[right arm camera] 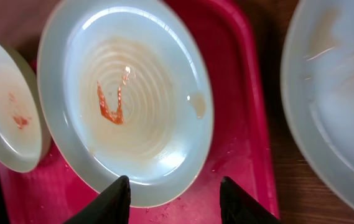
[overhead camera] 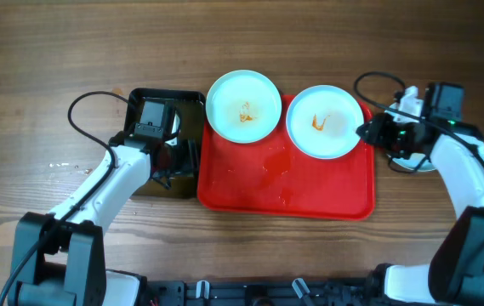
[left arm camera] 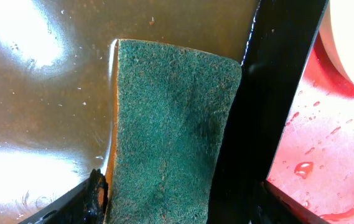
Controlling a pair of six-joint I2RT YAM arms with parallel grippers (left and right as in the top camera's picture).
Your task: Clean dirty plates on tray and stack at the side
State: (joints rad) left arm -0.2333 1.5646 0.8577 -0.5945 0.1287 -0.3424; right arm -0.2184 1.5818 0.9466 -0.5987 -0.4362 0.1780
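Overhead: two smeared plates (overhead camera: 242,104) sit on the far half of the red tray (overhead camera: 310,191). The left arm bends over the black tub (overhead camera: 192,98); the right arm reaches in at the tray's right edge.

Left wrist: the left tool (left arm camera: 183,196) is spread around a green sponge (left arm camera: 164,124).

Right wrist: the right tool (right arm camera: 175,183) is spread and empty over a plate's rim. A third plate (right arm camera: 338,93) lies on the counter (right arm camera: 279,168).

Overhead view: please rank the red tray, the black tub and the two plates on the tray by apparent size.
1. red tray
2. black tub, partly hidden by the left arm
3. left plate and right plate: they look alike
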